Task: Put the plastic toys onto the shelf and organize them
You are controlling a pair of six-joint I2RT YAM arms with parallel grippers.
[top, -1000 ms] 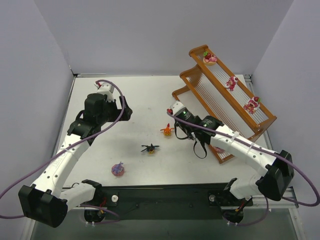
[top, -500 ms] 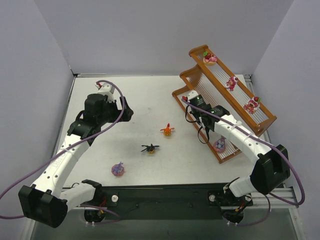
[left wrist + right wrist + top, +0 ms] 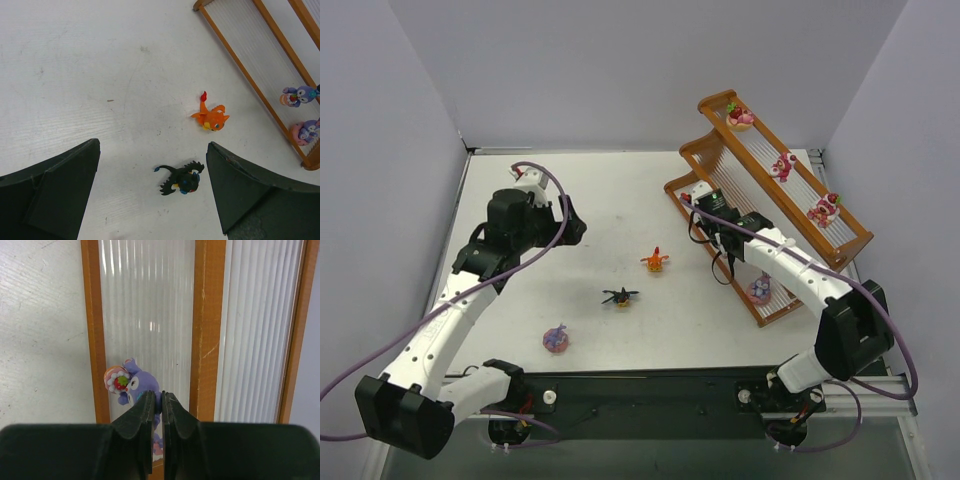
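purple toy (image 3: 134,386) hangs over the lowest tier of the shelf (image 3: 202,315), held by the right fingers (image 3: 156,399), pressed together on it. left fingers (image 3: 152,145), spread wide and empty, hang over the surface (image 3: 75,60), idle and away from the black toy (image 3: 181,179).

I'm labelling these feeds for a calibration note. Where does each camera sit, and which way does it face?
Top external: high behind the bases, looking down at the table, shelf and both arms.
Left wrist: on the left arm, facing down at the orange toy and black toy; left gripper open.
Right wrist: facing down at the shelf's lowest tier; right gripper shut on a purple toy.
Shared: top and left wrist both show the orange and black toys.
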